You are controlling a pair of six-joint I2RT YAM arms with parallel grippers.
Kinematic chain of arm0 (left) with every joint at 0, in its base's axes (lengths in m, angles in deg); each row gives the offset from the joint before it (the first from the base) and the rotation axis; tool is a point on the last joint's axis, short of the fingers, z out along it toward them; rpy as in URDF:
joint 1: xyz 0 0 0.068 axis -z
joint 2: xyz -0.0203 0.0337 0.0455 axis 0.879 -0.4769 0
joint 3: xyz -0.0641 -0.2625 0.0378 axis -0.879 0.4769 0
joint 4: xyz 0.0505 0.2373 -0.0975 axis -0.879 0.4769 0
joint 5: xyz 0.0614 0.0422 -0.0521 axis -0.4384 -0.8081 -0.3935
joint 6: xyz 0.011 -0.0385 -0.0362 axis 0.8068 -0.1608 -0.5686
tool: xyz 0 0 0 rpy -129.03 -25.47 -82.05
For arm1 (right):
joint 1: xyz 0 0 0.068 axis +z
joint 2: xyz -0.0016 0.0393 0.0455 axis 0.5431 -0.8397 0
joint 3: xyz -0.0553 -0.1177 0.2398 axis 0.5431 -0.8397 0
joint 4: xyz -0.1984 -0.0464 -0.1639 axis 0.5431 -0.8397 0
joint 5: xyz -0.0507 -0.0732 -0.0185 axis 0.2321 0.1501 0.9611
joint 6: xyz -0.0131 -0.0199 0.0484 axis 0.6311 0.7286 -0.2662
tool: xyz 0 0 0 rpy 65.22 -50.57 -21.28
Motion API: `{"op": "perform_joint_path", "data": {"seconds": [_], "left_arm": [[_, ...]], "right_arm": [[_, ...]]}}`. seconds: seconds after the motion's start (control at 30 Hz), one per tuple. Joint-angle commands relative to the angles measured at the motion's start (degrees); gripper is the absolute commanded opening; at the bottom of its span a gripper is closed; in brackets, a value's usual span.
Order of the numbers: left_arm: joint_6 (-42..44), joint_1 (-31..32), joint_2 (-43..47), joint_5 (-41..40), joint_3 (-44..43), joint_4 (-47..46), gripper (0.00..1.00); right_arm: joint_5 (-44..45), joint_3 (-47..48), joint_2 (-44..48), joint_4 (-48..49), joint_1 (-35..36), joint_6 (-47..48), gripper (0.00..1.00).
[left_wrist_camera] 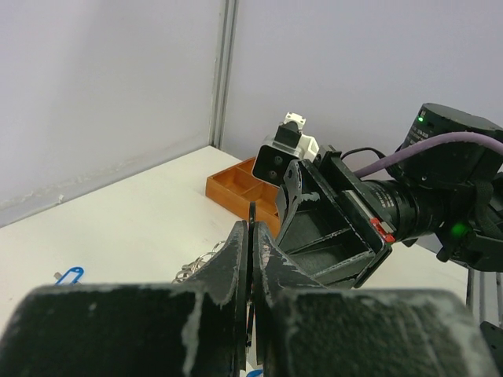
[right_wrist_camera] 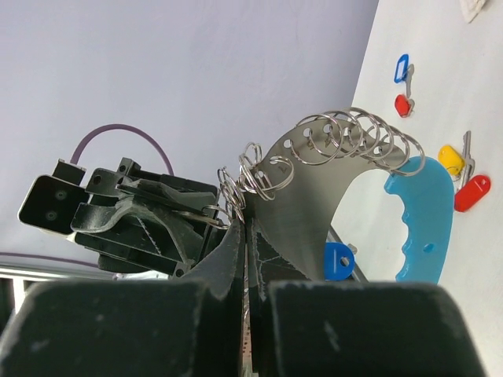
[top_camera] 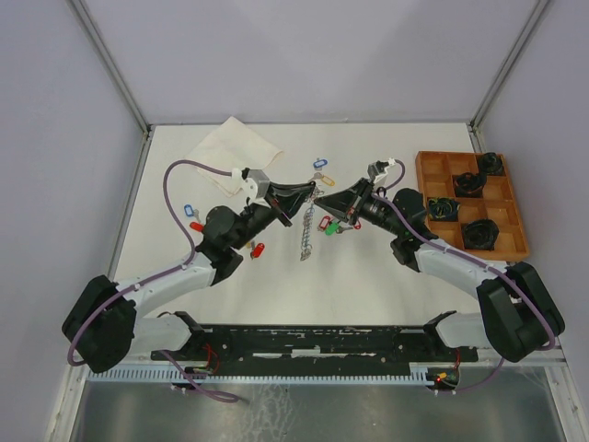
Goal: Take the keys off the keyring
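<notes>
Where each grip bites is hidden in the top view. The right gripper point(right_wrist_camera: 245, 236) is clamped on the keyring point(right_wrist_camera: 314, 196), its light-blue band point(right_wrist_camera: 420, 208) at 3 o'clock. The left gripper point(left_wrist_camera: 251, 236) is clenched on a thin edge I cannot identify. The keyring's row of small metal rings dangles toward 6 o'clock.

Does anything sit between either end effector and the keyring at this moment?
Nothing visible does. The left end effector and the right end effector are both shut right at the keyring, which hangs between them above the table.
</notes>
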Motion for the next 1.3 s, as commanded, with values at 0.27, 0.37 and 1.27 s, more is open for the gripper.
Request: {"op": "perform_joint_path", "data": {"seconds": [0.27,0.37,1.27], "left_arm": [[-1.9,-0.6,1.2,0.6,-8.2,-2.0,0.03],[-2.1,-0.6,1.2,0.7,-9.0,-0.9,0.03],[-2.1,-0.9,2.4,10.6,-13.1,6.9,0.03]], "right_arm": [[2.5,-0.9,1.0,2.4,-1.1,-2.2,0.14],[2.3,-0.8,1.0,2.6,-1.2,-2.3,0.19],[-25.6,11.7,5.2,2.7,-7.2,37.3,0.41]]}}
